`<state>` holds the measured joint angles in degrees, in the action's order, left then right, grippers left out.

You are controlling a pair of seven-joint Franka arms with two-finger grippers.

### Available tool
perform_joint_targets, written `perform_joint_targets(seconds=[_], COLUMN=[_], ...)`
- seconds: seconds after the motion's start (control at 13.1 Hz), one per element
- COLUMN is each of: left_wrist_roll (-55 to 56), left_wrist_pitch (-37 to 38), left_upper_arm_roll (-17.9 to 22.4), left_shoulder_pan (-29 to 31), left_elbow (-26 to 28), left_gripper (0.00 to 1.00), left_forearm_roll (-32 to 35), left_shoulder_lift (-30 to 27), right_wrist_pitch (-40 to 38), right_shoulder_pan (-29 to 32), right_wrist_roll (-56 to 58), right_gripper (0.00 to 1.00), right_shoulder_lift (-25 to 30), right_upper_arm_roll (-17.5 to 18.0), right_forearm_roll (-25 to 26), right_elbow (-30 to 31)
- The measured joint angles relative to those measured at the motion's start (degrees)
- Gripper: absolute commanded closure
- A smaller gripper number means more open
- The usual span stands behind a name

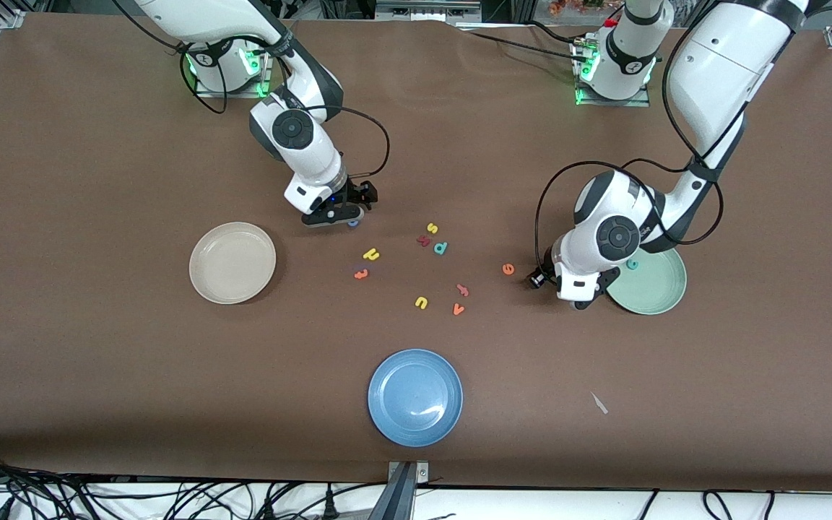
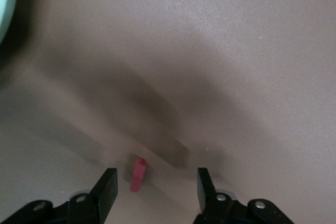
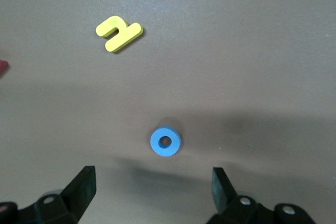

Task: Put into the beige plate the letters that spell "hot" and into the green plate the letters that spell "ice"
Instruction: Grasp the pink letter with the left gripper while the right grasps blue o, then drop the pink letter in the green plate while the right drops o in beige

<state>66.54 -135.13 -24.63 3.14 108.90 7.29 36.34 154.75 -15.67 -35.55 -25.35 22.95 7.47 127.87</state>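
Note:
My left gripper [image 1: 540, 278] is low over the table beside the green plate [image 1: 651, 285], open. The dark red i [image 2: 138, 174] lies between its fingers [image 2: 107, 184] and touches neither. A teal c [image 1: 633, 264] lies in the green plate, and the orange e [image 1: 508, 269] is on the table close by. My right gripper [image 1: 344, 217] hangs open just above the blue o [image 3: 166, 141]. The yellow h [image 1: 371, 254] and orange t [image 1: 361, 273] lie a little nearer the front camera. Toward the right arm's end sits the beige plate [image 1: 232, 261], with nothing in it.
Other letters are scattered mid-table: a yellow s [image 1: 432, 228], a teal p [image 1: 440, 248], a yellow u [image 1: 421, 302], an orange v [image 1: 458, 310] and two small red pieces [image 1: 462, 290]. A blue plate [image 1: 414, 396] sits near the front edge.

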Motion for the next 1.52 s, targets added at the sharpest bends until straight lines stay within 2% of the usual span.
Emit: perform_joint_targets(seconds=[0.53,0.69,0.76,0.91,1.22,1.3,1.52], left_wrist_roll=[-0.2,-0.4,-0.4,-0.4,-0.8,-2.0,-9.2], left_wrist_pitch=[0.1,0.1,0.1,0.1,1.8,4.3,15.9], left_upper_arm_roll=[0.0,0.0,0.0,0.0,0.0,0.0,0.1], left_shoulder_pan=[-0.2,-0.2,-0.3,-0.3,-0.3,-0.1,1.9], left_elbow=[0.7,0.6,0.5,0.4,-0.1,-0.9,-3.5], left_gripper=[0.53,0.75,0.81,0.99,1.00,1.00,1.00], left_forearm_roll=[0.6,1.2,1.4,1.5,1.6,1.7,1.7], left_shoulder_lift=[0.5,0.7,0.7,0.7,0.7,0.4,-4.0], right_wrist_pitch=[1.7,1.7,1.7,1.7,1.7,1.7,1.6], right_shoulder_pan=[-0.1,-0.1,-0.1,-0.2,-1.3,-2.4,-3.9], right_wrist_roll=[-0.1,-0.1,-0.1,-0.1,-0.1,-0.1,-0.5], right_gripper=[0.27,0.29,0.29,0.29,0.31,0.31,0.43], right_shoulder_lift=[-1.9,-1.9,-1.9,-2.0,-3.6,-4.2,-4.5], right_upper_arm_roll=[-0.6,-0.9,-1.0,-1.1,-2.6,-3.6,-4.6], right_forearm_roll=[5.1,6.5,7.4,9.3,12.5,12.6,12.7], right_elbow=[-0.1,-0.1,-0.1,-0.4,-2.2,-2.9,-3.5])
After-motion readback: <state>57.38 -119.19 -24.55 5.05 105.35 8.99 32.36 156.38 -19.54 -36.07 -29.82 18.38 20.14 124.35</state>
